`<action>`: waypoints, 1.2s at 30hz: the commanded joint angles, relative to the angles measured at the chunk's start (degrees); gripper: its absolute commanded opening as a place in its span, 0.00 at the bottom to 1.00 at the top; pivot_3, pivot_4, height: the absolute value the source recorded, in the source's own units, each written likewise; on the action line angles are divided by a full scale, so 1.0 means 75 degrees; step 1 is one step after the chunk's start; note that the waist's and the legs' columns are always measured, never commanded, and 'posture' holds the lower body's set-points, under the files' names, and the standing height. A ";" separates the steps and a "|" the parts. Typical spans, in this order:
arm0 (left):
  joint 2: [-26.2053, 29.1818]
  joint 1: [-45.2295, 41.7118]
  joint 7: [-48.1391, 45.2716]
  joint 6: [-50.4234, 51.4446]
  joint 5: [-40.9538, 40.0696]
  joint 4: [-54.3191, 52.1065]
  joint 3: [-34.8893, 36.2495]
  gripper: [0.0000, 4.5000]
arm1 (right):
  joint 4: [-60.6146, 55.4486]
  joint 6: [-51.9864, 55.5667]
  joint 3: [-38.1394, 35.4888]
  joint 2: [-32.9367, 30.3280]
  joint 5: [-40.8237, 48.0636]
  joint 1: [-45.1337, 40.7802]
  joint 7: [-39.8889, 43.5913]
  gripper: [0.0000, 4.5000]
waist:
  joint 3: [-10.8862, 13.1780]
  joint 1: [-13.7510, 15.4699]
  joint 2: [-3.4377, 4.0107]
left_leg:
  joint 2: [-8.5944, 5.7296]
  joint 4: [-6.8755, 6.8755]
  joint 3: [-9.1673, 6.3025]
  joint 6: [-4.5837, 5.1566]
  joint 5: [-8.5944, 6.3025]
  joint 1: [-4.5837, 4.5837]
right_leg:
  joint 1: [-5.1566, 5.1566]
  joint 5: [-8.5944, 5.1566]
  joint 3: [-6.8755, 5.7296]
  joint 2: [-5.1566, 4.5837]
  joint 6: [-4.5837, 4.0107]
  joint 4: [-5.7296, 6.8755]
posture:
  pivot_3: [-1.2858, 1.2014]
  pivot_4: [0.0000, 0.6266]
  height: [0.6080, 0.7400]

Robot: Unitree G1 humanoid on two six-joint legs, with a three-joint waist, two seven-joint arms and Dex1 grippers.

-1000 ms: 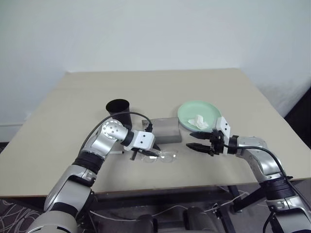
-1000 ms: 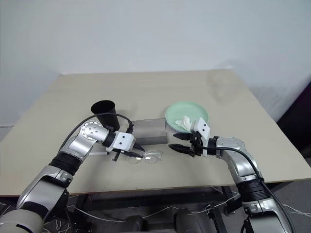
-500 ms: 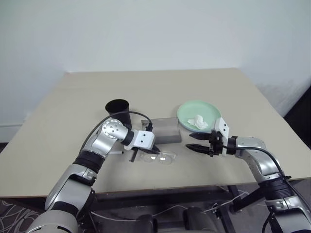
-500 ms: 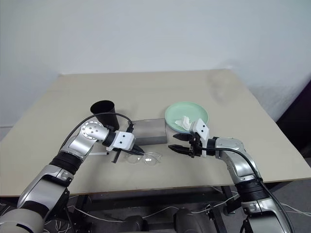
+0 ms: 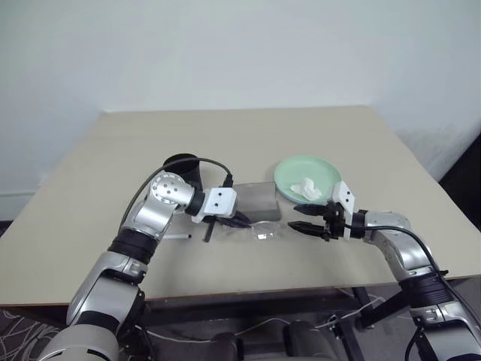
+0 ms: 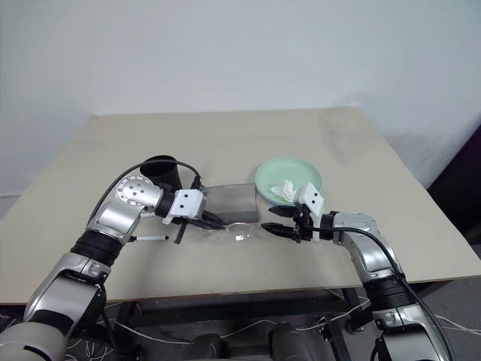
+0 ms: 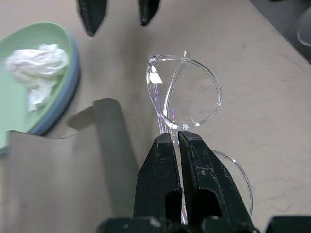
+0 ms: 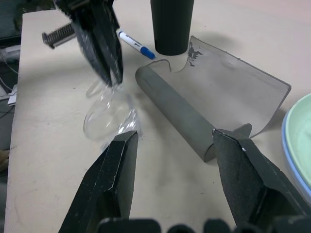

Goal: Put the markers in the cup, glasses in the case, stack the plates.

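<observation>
- The left gripper has its two black fingers pressed together on the clear transparent-framed glasses, pinching the frame near the bridge between the lenses. A second ago those fingers were partly apart over the glasses as they lay on the table; now the pinch is made.
- The glasses have come up off the beige table and hang from the fingertips just in front of the grey rectangular hinged case, which lies open with its lid tipped back. I judge the pick-up done and the carry to the case begun.
- The right gripper has kept its place, fingers half open and holding nothing, pointing toward the glasses from the other side, near the case's end.
- The left forearm reaches in from the robot's left, the wrist turned so the fingers point rightward and slightly down; it sits higher than a second ago.
- The black tapered plastic cup stands to the left of the case, a blue-capped white marker lying beside it.
- The pale mint green plate, carrying a crumpled white tissue, sits on a light blue plate.
</observation>
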 commanded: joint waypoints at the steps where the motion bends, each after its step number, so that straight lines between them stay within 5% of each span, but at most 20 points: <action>1: 0.0102 -0.0498 0.0426 -0.0285 0.0124 0.0209 0.0300 0.01 | 0.0092 -0.0226 -0.0158 -0.0014 -0.0078 -0.0257 -0.0100 0.59 | 0.0000 0.0000 0.0000 | 0.0000 0.0001 0.0000 0.0000 0.0000 0.0000 | 0.0001 0.0000 0.0000 0.0000 0.0000 0.0000 | 0.52 0.00 0.97; 19: -0.0826 -0.2169 0.3744 -0.2475 0.2798 0.3829 -0.0660 0.01 | 0.0732 -0.0704 -0.0393 -0.0024 -0.0228 -0.0425 -0.0507 0.59 | 0.0000 0.0001 -0.0001 | -0.0017 -0.0001 -0.0010 0.0001 -0.0001 -0.0007 | 0.0003 0.0002 0.0011 -0.0001 0.0004 -0.0003 | 0.52 0.00 0.97; 36: -0.1152 -0.2106 0.2946 -0.2377 0.2752 0.4434 -0.0611 0.01 | 0.0728 -0.0725 -0.0363 0.0053 -0.0243 -0.0401 -0.0611 0.59 | 0.0000 -0.0001 -0.0003 | -0.0020 0.0000 -0.0012 0.0001 0.0000 -0.0009 | 0.0003 0.0002 0.0011 -0.0001 0.0004 0.0000 | 0.52 0.00 0.97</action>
